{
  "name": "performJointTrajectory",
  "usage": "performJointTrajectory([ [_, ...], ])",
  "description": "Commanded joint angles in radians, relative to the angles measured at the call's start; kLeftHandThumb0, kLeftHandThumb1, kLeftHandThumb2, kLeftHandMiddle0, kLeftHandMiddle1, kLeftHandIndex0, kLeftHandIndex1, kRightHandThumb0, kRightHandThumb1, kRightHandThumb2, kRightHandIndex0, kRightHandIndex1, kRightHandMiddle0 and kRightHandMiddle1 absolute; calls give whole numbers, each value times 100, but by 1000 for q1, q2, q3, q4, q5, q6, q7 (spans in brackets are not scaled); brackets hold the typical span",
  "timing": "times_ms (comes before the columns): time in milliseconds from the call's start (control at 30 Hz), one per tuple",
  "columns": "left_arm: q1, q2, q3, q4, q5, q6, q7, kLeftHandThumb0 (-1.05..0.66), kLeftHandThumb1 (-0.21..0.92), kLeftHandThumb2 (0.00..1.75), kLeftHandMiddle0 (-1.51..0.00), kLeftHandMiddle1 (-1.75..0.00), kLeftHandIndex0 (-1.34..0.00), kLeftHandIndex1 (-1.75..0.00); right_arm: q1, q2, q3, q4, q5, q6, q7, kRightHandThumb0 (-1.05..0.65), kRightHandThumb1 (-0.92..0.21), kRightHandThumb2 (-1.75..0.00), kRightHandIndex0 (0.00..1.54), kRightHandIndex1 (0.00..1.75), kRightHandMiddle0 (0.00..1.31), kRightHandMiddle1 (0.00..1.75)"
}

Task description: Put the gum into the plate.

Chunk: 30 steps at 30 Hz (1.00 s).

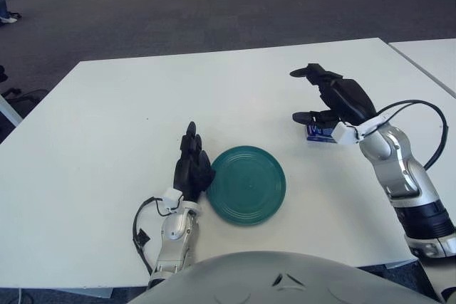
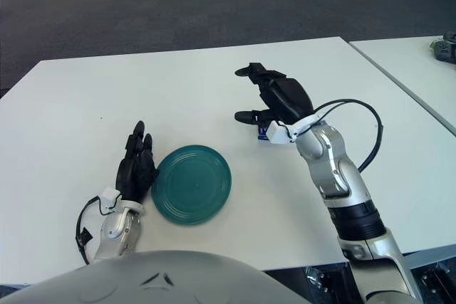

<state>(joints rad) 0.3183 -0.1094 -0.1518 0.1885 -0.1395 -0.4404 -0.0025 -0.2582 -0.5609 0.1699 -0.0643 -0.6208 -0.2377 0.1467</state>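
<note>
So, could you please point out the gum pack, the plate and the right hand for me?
gum pack (image 1: 317,134): left eye view, its visible blue end under the hand.
plate (image 1: 247,184): left eye view, bare green centre.
right hand (image 1: 340,97): left eye view, back of the hand, fingers spread.

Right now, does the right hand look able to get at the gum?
Probably yes. The right hand hovers over the gum with fingers spread, and nothing lies between them. The plate and the left hand sit well to its left.
</note>
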Motion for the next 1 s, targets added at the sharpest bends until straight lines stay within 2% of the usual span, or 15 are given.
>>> performJointTrajectory([
  [0,32,-68,4,96,-13,17,13,-97,92,75,-3,-1,0,-26,-69,-39,27,133,-37,-56,-12,-75,-92,-42,48,4,7,95],
  [233,28,-65,-3,107,-4,1,10,-98,92,75,-2,0,0,-25,-125,-100,67,330,-85,-125,-24,-79,-92,-47,45,2,3,95],
  [467,35,-63,-6,103,6,3,16,-101,92,74,-1,0,0,-18,-157,-132,103,453,-78,-165,16,-89,-92,-61,38,0,0,82],
  [667,40,-66,1,99,5,9,27,-101,92,70,-3,-1,0,-14,-172,-131,117,522,-48,-185,60,-97,-92,-72,33,0,0,67],
  [967,37,-70,11,105,-17,2,25,-101,92,62,-4,-1,0,-14,-177,-112,143,612,-63,-204,31,-101,-92,-78,30,0,0,58],
])
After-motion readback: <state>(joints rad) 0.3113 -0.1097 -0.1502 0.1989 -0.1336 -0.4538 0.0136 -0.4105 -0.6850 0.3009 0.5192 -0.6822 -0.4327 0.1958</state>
